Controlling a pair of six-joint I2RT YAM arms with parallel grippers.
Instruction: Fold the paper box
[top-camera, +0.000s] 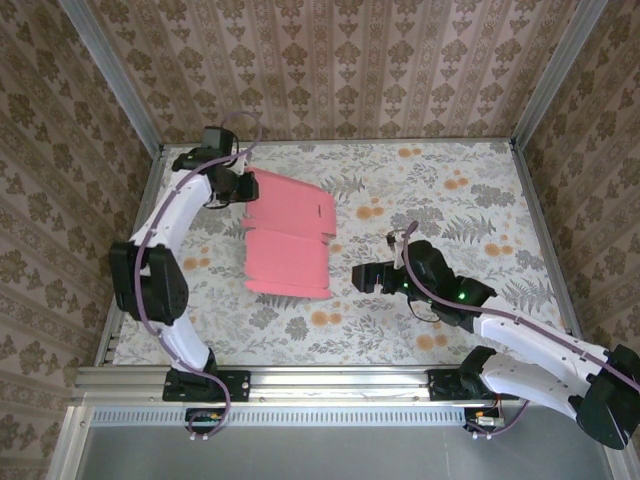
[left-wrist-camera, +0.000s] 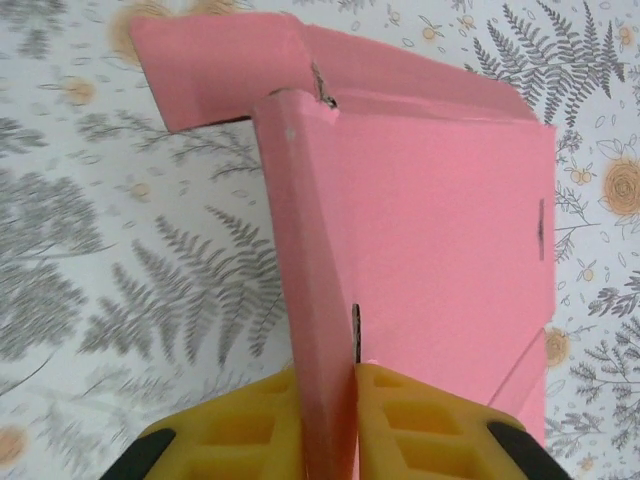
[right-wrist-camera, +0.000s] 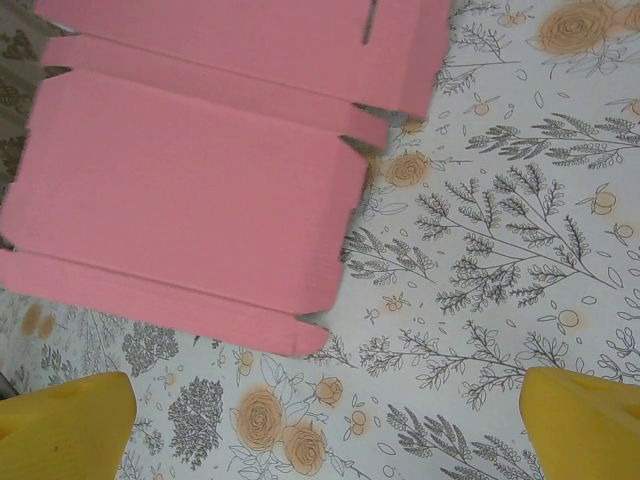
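The paper box (top-camera: 288, 235) is thin pink card held up off the table at one corner, left of centre. My left gripper (top-camera: 243, 187) is at its far left corner, shut on a side flap. In the left wrist view that flap (left-wrist-camera: 310, 280) stands upright, pinched between the yellow fingers (left-wrist-camera: 240, 435), and the rest of the card (left-wrist-camera: 450, 240) hangs to its right. My right gripper (top-camera: 362, 277) hovers just right of the box's near corner. It is open, its yellow fingertips (right-wrist-camera: 60, 425) wide apart over bare table, with the box (right-wrist-camera: 190, 170) ahead and to the left.
The table (top-camera: 450, 200) has a floral printed cover and is walled by patterned panels on three sides. A metal rail (top-camera: 330, 380) runs along the near edge where both arms are bolted. Open surface lies right of the box.
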